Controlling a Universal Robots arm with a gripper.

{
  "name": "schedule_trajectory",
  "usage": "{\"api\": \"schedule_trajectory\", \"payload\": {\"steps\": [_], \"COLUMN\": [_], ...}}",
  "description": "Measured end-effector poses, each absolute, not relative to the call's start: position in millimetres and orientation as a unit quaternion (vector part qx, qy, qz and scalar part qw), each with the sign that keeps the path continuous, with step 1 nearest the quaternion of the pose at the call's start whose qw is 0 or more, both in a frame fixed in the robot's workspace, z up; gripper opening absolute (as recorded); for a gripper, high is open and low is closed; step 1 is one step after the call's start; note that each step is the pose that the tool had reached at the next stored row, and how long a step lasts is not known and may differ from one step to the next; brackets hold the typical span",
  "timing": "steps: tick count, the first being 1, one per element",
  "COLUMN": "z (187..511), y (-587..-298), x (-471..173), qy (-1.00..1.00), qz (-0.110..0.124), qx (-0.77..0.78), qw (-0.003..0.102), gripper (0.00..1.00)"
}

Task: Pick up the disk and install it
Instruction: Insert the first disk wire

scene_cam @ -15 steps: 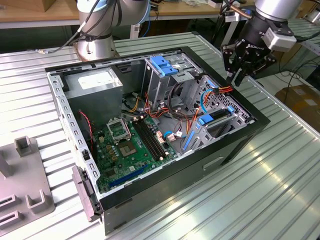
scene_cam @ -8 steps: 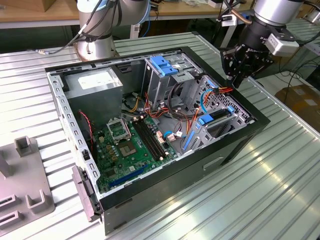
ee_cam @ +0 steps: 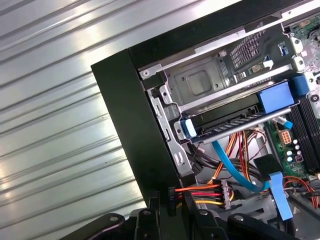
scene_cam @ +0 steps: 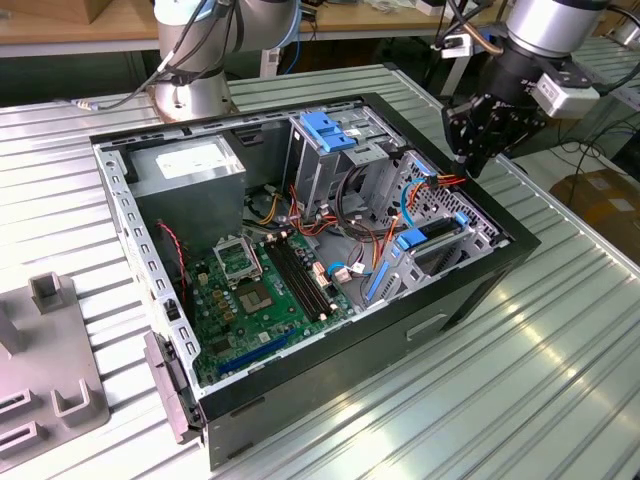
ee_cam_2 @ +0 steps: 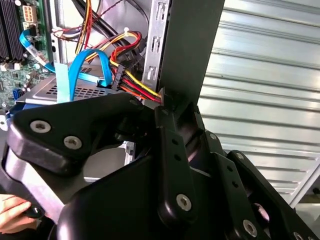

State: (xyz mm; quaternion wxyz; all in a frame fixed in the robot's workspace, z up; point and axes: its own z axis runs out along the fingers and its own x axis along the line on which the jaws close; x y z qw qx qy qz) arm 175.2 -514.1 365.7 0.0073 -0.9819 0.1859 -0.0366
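Observation:
The disk lies in a metal bay at the corner of the open computer case. Its dark edge runs between the bright blue ends of its carrier. In the exterior view the disk is at the case's right side, just below my gripper. My gripper hangs over the case's black wall beside that bay. A red, yellow and black power cable runs from a plug straight in between the fingers, which are still part open around the cable's end. In the first wrist view the power cable ends at a black piece between the tips.
A blue data cable loops near the bay. A grey cage with a blue handle block stands at the back, with the motherboard and power supply further in. A second arm's base and a grey fixture sit outside the case. A hand shows.

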Motion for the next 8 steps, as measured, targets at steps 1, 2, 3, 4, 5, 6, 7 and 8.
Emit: {"api": "schedule_trajectory", "payload": {"steps": [1,2,3,4,5,6,7,8], "z": [365.6,365.5,365.5,365.4,365.0,364.7,364.3,364.3], "y": [-514.3,-514.5,-514.5,-514.5,-514.4,-514.4,-514.4,-514.5], "x": [173.2,171.8,171.8,171.8,171.8,171.7,171.7,171.7], "qy": [0.185,0.184,0.184,0.184,0.184,0.184,0.184,0.184], "qz": [-0.037,-0.038,-0.038,-0.038,-0.039,-0.039,-0.04,-0.041], "qx": [-0.982,-0.982,-0.982,-0.982,-0.982,-0.982,-0.982,-0.982], "qw": [0.008,0.008,0.008,0.008,0.008,0.007,0.007,0.007], "gripper": [0.31,0.31,0.31,0.31,0.31,0.31,0.31,0.31]}}
